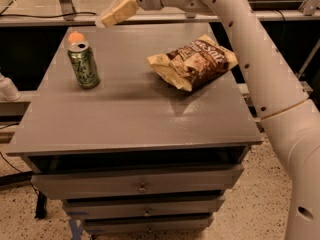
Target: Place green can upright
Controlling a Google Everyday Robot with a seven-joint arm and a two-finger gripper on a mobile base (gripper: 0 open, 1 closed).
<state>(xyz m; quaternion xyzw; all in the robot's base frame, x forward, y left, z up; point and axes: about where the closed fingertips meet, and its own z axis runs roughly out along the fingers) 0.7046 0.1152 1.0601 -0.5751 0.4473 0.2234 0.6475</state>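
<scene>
The green can [84, 65] stands upright on the grey table top [135, 114] near its left edge, silver top up. My gripper [116, 11] hangs in the air above and to the right of the can, well clear of it, with nothing in it. The arm reaches in from the right, over the table's back.
A small orange fruit [75, 37] sits just behind the can. A brown snack bag [192, 61] lies at the right of the table. The table has drawers [142, 186] below. A railing [65, 19] runs behind the table.
</scene>
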